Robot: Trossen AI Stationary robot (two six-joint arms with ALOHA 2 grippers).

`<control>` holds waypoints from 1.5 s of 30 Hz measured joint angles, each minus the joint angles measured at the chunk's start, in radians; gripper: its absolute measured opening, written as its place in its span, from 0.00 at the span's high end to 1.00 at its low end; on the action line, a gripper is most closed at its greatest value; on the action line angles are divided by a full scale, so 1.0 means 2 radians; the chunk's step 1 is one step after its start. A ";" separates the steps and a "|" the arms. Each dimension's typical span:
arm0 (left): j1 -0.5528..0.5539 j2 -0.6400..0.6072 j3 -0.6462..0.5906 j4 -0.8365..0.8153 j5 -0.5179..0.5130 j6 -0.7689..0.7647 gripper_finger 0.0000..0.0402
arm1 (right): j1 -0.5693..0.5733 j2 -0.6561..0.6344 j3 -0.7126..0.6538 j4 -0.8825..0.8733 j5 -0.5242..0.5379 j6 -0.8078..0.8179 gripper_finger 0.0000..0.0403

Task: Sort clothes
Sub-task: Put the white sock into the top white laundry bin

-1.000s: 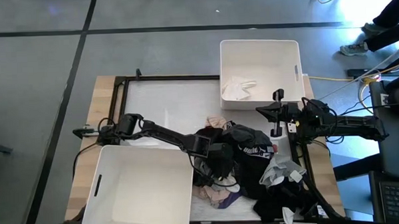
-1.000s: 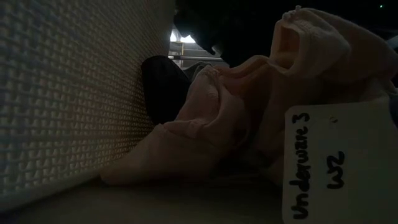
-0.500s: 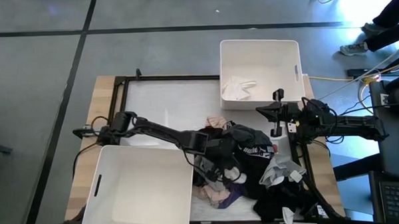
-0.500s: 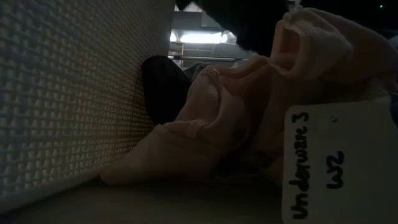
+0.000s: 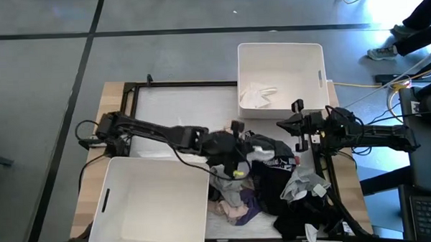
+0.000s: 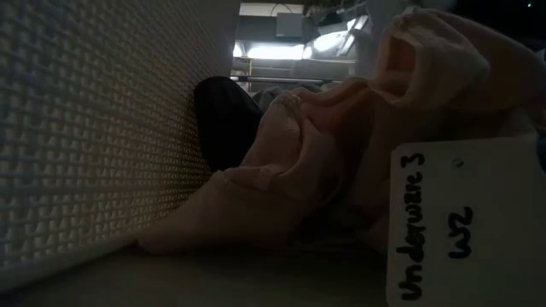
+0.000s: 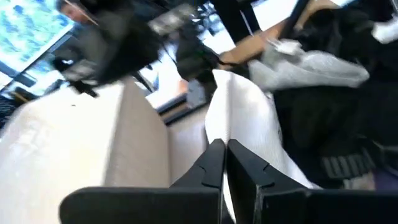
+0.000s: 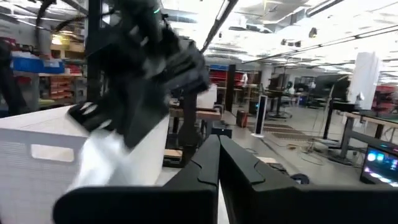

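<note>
A white garment (image 7: 245, 134), pinched in the closed left gripper (image 5: 235, 170), has been lifted clear of the clothes pile (image 5: 275, 183), ready for binning.

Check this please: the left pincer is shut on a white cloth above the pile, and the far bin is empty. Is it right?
Not fully. The far bin is not empty: the high view shows a white garment lying in it. The rest holds: the left pincer is shut on a white cloth above the pile.
</note>
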 joint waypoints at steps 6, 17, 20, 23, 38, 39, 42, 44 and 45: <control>0.015 -0.023 0.000 0.006 -0.002 -0.001 0.99 | 0.000 0.017 0.000 -0.014 -0.004 -0.002 0.79; 0.022 -0.029 0.000 0.072 -0.002 0.014 0.99 | 0.000 0.118 0.000 0.009 -0.008 -0.031 0.43; 0.022 -0.029 0.000 0.074 -0.002 0.014 0.99 | 0.000 0.148 0.000 0.053 -0.009 -0.031 0.40; 0.023 -0.029 0.000 0.075 -0.002 0.014 0.99 | 0.000 0.171 0.000 0.081 -0.038 -0.031 0.40; 0.025 -0.029 0.000 0.086 -0.002 0.022 0.99 | 0.000 0.261 0.000 0.229 -0.113 -0.015 0.41; 0.025 -0.029 0.000 0.086 -0.002 0.022 0.99 | 0.000 0.268 0.000 0.240 -0.120 -0.011 0.41; 0.029 -0.029 0.000 0.089 -0.002 0.022 0.99 | 0.001 0.288 0.000 0.278 -0.143 0.000 0.41; 0.031 -0.029 0.000 0.090 -0.002 0.022 0.99 | 0.001 0.297 0.000 0.293 -0.147 0.003 0.41; 0.032 -0.029 0.000 0.090 -0.002 0.022 0.99 | 0.001 0.300 0.000 0.298 -0.147 0.003 0.41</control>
